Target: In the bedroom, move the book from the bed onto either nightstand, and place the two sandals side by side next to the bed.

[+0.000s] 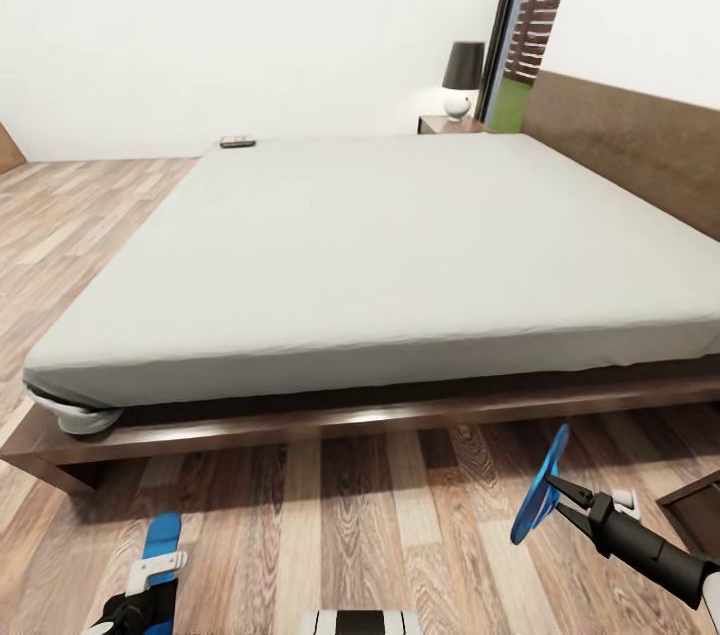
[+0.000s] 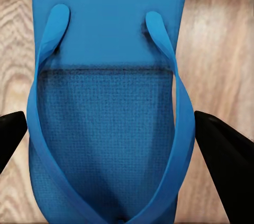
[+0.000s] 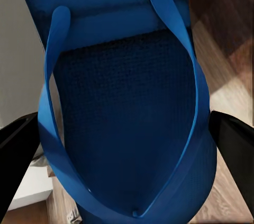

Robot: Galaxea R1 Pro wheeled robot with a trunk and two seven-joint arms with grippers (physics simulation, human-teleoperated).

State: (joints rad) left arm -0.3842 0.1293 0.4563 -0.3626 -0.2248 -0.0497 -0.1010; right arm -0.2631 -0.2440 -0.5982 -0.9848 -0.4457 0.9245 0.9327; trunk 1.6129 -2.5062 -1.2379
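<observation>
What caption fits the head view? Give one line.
Each hand holds a bright blue flip-flop sandal over plank floor beside the grey-mattressed bed.

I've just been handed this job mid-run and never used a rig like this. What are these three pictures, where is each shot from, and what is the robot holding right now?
It is a simulated wheeled robot with two arms, each ending in a two-fingered pincer. The big picture looks down from its head: the bed lies ahead, with the book on its far corner and a nightstand with a lamp beyond. The other two pictures come from cameras near each pincer, looking along its fingers. The left pincer holds one blue sandal flat, low over the wood floor. The right pincer holds the other sandal up on edge. Neither sandal is set down yet.
</observation>
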